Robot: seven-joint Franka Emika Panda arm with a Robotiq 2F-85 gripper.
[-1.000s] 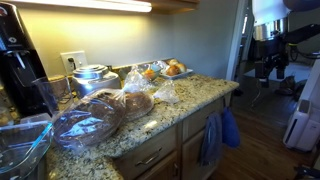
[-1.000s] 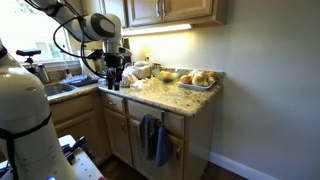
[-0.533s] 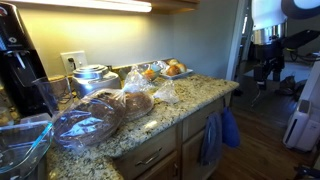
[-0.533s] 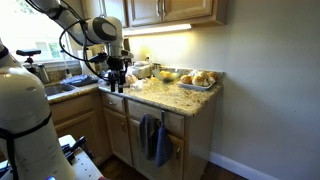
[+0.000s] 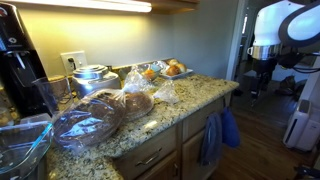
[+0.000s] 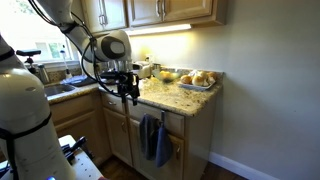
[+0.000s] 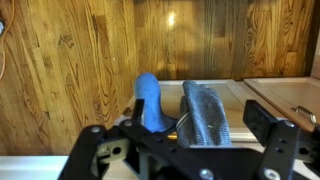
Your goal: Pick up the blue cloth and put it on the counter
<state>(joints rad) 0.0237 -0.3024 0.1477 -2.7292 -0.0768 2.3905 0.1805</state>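
Two cloths hang touching side by side on the cabinet front below the bench: the blue cloth and a grey towel. Neither has been lifted yet.

Change over the last second: the arm has moved the gripper, already out past the front edge of the bench top, a little across and lower. It now sits just off the edge, still above the cloths and off to one side of them.

Wrist view: the camera faces the wooden floor, with the cabinet front at the bottom of the frame. The blue cloth sits near centre frame, the grey towel just beside it. The fingers are spread wide with nothing between them.

Judgement: approach phase, with the grasp not begun. The gripper needs to descend and close in on the blue cloth alone. Risk: the towel hangs against it and may be pinched along with it.
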